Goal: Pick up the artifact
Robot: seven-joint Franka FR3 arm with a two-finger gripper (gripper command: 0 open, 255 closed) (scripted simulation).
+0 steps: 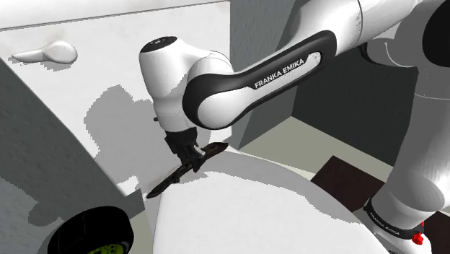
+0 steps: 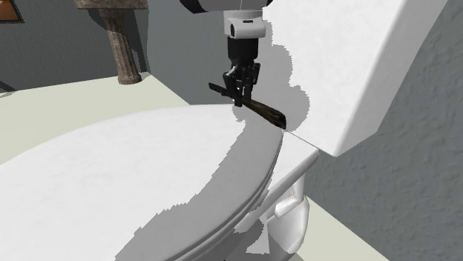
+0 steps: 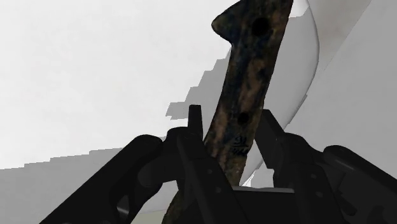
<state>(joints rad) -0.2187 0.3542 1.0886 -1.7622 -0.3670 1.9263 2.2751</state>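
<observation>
End effector (image 3: 230, 130) clasps dark artifact (image 3: 251, 57) (near toilet lid (image 2: 133, 163)).

The white arm (image 1: 274, 72) rises at the shoulder view's lower right and reaches across to the left, its forearm sloping down to a wrist bent straight downward. Below the wrist hangs the black gripper (image 1: 189, 160), nearly upright, with its two fingers (image 3: 271, 135) drawn in on the dark artifact (image 3: 251, 63) and clasping it between them.

From the shoulder view I see a shut white toilet lid (image 1: 274, 209), its tank (image 1: 108, 58) at ten o'clock bearing a flush lever (image 1: 47, 52), a round black bin (image 1: 90, 231) at eight, a dark mat (image 1: 346, 180) at four.
</observation>
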